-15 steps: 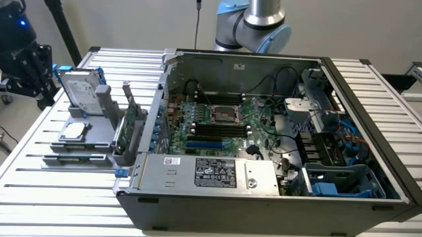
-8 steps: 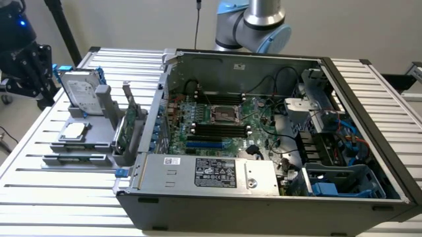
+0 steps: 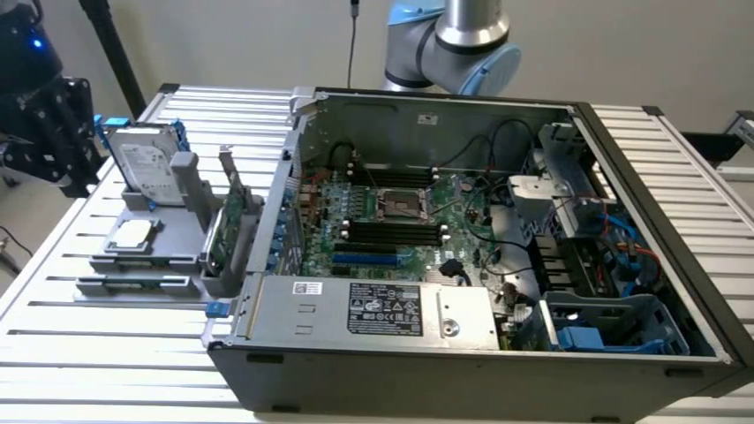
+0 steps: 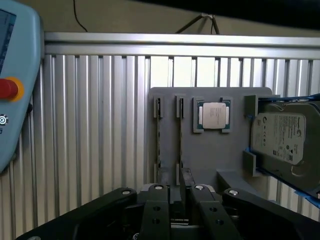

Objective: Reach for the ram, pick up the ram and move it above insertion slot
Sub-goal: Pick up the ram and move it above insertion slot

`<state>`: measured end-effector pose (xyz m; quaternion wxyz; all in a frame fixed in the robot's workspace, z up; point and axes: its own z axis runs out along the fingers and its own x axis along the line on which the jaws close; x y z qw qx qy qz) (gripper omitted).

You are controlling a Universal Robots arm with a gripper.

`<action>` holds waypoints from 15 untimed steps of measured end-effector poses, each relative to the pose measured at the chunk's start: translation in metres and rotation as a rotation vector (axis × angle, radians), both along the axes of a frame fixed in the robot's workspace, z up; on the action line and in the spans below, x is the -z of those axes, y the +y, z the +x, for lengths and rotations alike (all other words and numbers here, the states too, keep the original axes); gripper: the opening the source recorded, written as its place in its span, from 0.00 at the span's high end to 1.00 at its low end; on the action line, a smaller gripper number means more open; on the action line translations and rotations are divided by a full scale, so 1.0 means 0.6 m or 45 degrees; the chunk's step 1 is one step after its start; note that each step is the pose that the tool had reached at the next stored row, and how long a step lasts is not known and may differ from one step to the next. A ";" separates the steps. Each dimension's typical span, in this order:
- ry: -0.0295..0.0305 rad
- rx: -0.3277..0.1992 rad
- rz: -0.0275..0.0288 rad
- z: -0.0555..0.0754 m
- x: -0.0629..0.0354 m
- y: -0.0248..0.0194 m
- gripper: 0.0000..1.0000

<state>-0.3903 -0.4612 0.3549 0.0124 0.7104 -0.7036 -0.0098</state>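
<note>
In the exterior view we find the ram [image 3: 132, 283] resting in the nearest rail of a grey holder [image 3: 175, 216], which stands on the slatted metal table [image 3: 71, 353] at nine o'clock from the open computer case [image 3: 471, 353]. On the same holder, at twelve o'clock from the ram, lies a processor chip [image 3: 132, 234]. Further along that line a hard drive [image 3: 147, 163] stands upright. A green card [image 3: 224, 234] stands on edge at three o'clock from the chip, just beside the case wall. Inside the case we see the dark memory slots [image 3: 395, 231] at six o'clock from the bare socket of the motherboard [image 3: 471, 208], well apart from the ram. The robot arm [image 3: 454, 40] shows at twelve o'clock, beyond the back wall of the case. In the wrist view the gripper [image 4: 181, 192] hangs over the holder, near one end of its two narrow rails. It is nearly closed, but we cannot tell which of the two rails carries the ram. The chip and the hard drive lie beyond the rails, and a pale blue pendant [image 4: 15, 75] with a red button [image 4: 7, 88] sits by the table.
</note>
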 end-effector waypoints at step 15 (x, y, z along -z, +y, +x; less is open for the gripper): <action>-0.0001 0.001 0.0001 0.000 0.038 -0.0063 0.52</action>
